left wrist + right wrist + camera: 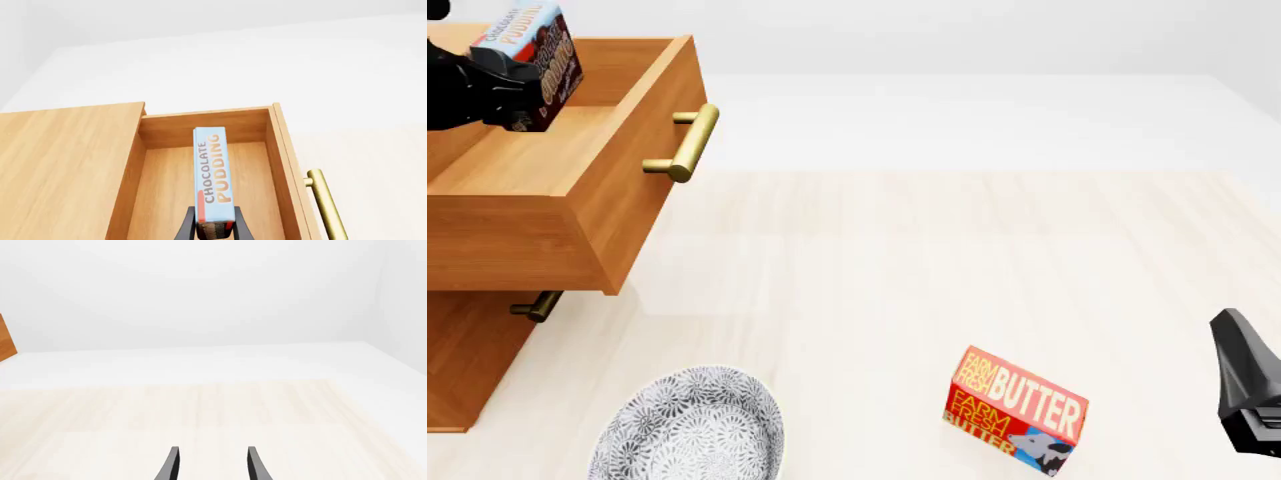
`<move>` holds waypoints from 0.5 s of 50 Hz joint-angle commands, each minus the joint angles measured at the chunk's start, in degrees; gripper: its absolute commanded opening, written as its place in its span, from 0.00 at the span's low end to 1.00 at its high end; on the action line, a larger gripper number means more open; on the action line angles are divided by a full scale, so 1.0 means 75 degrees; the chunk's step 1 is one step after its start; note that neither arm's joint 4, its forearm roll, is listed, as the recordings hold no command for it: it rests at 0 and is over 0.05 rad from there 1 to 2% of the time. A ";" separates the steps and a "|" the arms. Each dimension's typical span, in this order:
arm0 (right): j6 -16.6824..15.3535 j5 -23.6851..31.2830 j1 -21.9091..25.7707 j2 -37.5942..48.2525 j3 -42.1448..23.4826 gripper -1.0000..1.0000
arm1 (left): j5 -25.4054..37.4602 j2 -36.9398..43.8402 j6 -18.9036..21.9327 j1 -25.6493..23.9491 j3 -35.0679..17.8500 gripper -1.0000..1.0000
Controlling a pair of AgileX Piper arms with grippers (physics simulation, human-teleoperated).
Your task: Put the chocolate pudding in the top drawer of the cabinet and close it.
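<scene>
The chocolate pudding [213, 175] is a thin light blue box with orange lettering, and my left gripper [213, 231] is shut on its dark brown end. In the front view the chocolate pudding [537, 50] hangs tilted in my left gripper [505, 88] over the inside of the top drawer [627, 190]. That drawer is pulled out of the cabinet [467, 365], brass handle [687, 145] towards the table's middle. The top drawer [167, 190] holds nothing under the box. My right gripper [212, 465] is open and holds nothing, low at the right edge [1244, 380].
A red-orange butter box [1014, 410] lies on the table in front, right of middle. A grey patterned plate [687, 428] sits in front of the cabinet. The lower drawer's handle [537, 305] shows under the open drawer. The cabinet top [60, 165] lies beside the drawer.
</scene>
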 commanded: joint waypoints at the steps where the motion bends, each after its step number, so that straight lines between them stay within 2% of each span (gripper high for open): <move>1: 0.0002 0.0000 0.0000 0.0000 0.0000 1.00 | -0.0264 0.0343 0.0023 0.0002 0.0042 0.00; 25: 0.0001 0.0000 0.0000 0.0000 0.0000 1.00 | -0.0519 0.0389 -0.0205 0.0159 0.0370 0.00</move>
